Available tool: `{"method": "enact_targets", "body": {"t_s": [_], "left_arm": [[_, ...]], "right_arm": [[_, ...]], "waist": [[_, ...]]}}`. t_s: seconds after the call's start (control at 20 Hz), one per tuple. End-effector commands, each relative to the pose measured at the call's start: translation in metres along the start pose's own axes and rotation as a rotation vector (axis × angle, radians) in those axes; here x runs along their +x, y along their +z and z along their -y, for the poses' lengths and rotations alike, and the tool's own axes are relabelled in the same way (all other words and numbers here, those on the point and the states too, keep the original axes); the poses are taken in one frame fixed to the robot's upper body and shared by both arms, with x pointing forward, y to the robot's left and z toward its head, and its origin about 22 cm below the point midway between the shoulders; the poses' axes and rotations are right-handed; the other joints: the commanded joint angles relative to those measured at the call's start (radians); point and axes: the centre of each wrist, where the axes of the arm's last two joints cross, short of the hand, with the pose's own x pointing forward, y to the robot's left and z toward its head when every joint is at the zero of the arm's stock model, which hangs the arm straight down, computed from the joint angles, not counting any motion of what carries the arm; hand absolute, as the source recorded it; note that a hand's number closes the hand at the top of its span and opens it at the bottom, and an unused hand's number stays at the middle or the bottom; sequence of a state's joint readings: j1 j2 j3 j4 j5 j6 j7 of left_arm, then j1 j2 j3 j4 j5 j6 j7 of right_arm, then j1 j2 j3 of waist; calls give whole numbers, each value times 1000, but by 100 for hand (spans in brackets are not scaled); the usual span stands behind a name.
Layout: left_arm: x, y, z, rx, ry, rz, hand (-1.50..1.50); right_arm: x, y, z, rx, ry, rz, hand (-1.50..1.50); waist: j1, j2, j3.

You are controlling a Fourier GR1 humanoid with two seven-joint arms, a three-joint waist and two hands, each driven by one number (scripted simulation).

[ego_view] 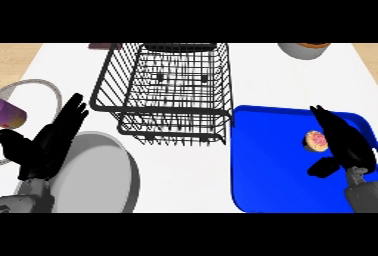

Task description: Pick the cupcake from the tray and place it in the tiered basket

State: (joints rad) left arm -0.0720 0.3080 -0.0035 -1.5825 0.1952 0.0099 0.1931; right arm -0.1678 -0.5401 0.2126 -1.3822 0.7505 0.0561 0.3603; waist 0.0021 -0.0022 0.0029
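- The small round cupcake with pink speckled frosting and a pale wrapper edge [316, 140] lies on the glossy blue rectangular tray with rounded corners [269, 165], just beside the fingers of the right robot hand [341, 145], on their inner side.
- The cupcake appears tipped, its frosted top facing partly toward the view; whether the fingers actually touch it cannot be told.
- The right robot hand, black and matte, is over the tray's right part with its fingers stretched straight forward and its thumb spread off to the inner side; it grips nothing.
- The black wire tiered basket [170, 90], a grid of thin metal rods with a deeper upper tier and a lower tier showing beneath it, stands ahead and to the left of the right robot hand, well apart from the cupcake, near the tray's left edge.
- The left robot hand [50, 142] shows at the view's left, fingers straight and pointing up, relaxed and holding nothing.
- Just right of the left robot hand lies a smooth grey round plate [107, 175] on the white flat desk [184, 175].
- Left of it, at the edge, sits a purple object [10, 114], only partly seen.
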Motion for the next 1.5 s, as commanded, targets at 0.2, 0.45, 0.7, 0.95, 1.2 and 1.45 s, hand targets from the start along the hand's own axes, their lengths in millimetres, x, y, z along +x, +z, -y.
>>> {"method": "enact_targets", "body": {"t_s": [0.2,0.45,0.7,0.95,1.2,1.45], "left_arm": [[-28,14,2,-6,24,-31,0],[-9,15,7,-7,-3,-36,0],[-12,11,-6,-9,-1,-46,0],[-4,3,13,-24,3,-17,0],[2,-1,26,-22,23,-22,0],[-5,8,9,-8,15,-35,0]], "right_arm": [[-6,-12,-10,194,7,-8,150],[0,-17,-2,173,146,44,150],[-10,-4,-18,106,182,81,150],[-48,-49,19,124,254,251,150],[-56,-66,47,-96,209,354,150],[-36,-60,69,-324,-76,480,150]], "waist": [[4,3,-3],[4,2,-3],[-1,1,-3],[21,8,-1],[17,7,-1],[-7,-4,-2]]}}
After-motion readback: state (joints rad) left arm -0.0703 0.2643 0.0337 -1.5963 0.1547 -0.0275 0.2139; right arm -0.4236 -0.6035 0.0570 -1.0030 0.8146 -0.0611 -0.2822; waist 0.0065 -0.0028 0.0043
